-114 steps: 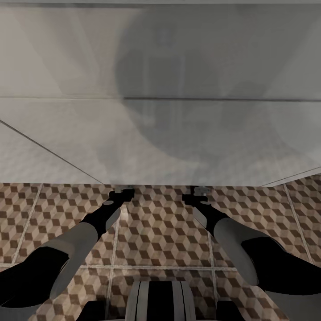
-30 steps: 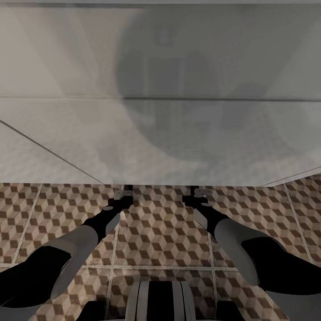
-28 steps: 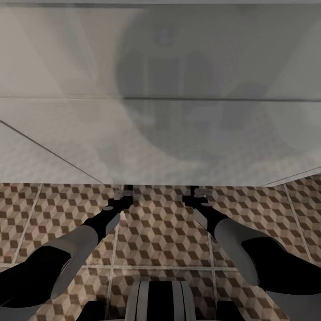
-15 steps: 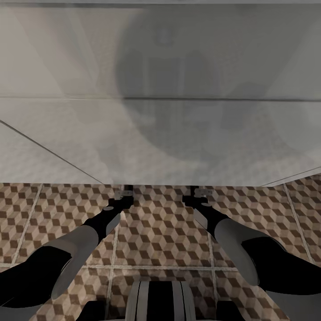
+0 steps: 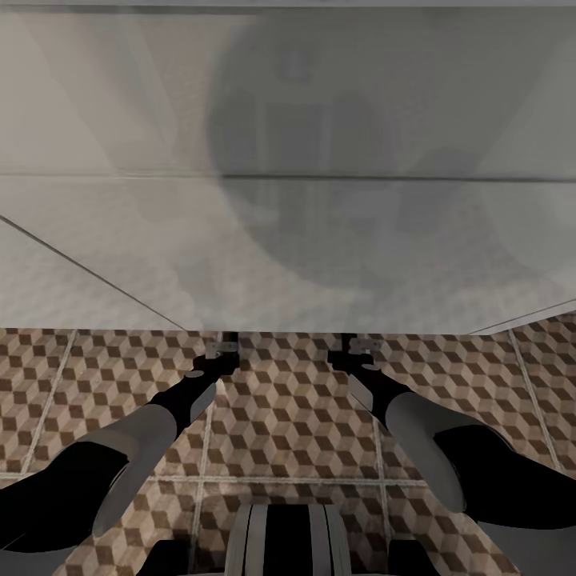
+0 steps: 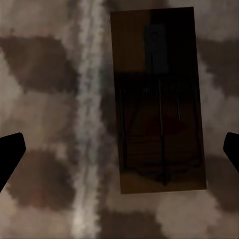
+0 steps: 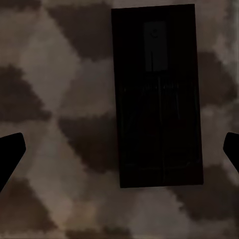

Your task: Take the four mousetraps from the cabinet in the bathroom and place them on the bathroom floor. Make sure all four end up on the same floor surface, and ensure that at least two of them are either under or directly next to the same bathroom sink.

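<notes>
In the left wrist view a tan mousetrap point(image 6: 159, 99) with dark wire parts lies flat on the cube-patterned bathroom floor point(image 6: 45, 99), beside a pale grout line. My left gripper point(image 6: 119, 152) hangs over it, open, with its dark fingertips point(image 6: 10, 154) far apart and off the board. The right wrist view shows a second mousetrap point(image 7: 157, 99) in deep shadow on the floor point(image 7: 55, 74), with my right gripper point(image 7: 119, 152) open above it. In the head view both grippers point(image 5: 222, 348) point(image 5: 362, 346) point down at the front edge of a broad white surface point(image 5: 288, 240). The cabinet is out of view.
The white surface fills the upper part of the head view and carries my shadow; I cannot tell from here whether it is the sink. Patterned floor tiles point(image 5: 288, 416) spread between and beside my arms. My base point(image 5: 288, 540) sits at the bottom edge.
Since the oldest frame the left gripper's tip has shifted slightly at the white surface's edge. Over the last second nothing has visibly moved.
</notes>
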